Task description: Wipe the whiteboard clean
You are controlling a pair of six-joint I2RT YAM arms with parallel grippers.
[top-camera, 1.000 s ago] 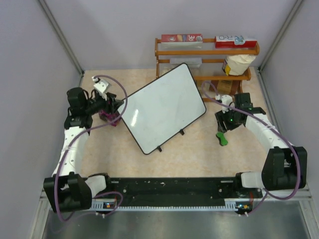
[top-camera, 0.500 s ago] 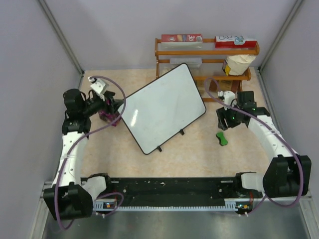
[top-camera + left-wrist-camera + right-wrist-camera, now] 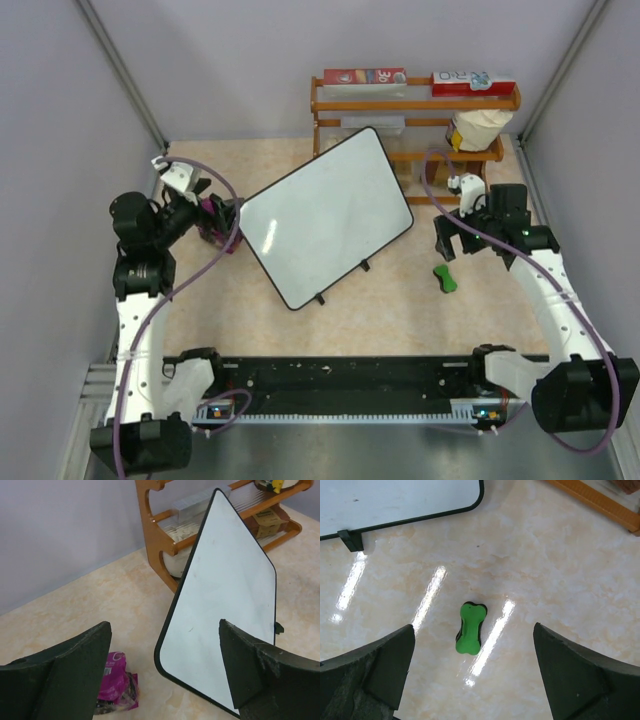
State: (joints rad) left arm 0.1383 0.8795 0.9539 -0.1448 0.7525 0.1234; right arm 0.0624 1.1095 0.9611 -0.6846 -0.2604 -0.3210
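The whiteboard (image 3: 325, 215) lies tilted on the table in the top view, white and glossy with a thin black frame and no writing showing. My left gripper (image 3: 222, 214) hovers at its left corner, open and empty. In the left wrist view that rounded corner of the whiteboard (image 3: 225, 605) lies between the spread fingers of the left gripper (image 3: 165, 626). My right gripper (image 3: 450, 236) is open above a green bone-shaped eraser (image 3: 445, 278). In the right wrist view the eraser (image 3: 471, 628) lies on the table under the right gripper (image 3: 474, 627), untouched, with the whiteboard's edge (image 3: 395, 500) at the upper left.
A pink snack packet (image 3: 213, 232) lies by the board's left corner, below the left finger (image 3: 116, 682). A wooden shelf rack (image 3: 410, 110) with boxes and a bag stands behind the board. Grey walls enclose both sides.
Both grippers have opened wide. The left arm and the right arm have both moved up. The eraser has stayed on the table.
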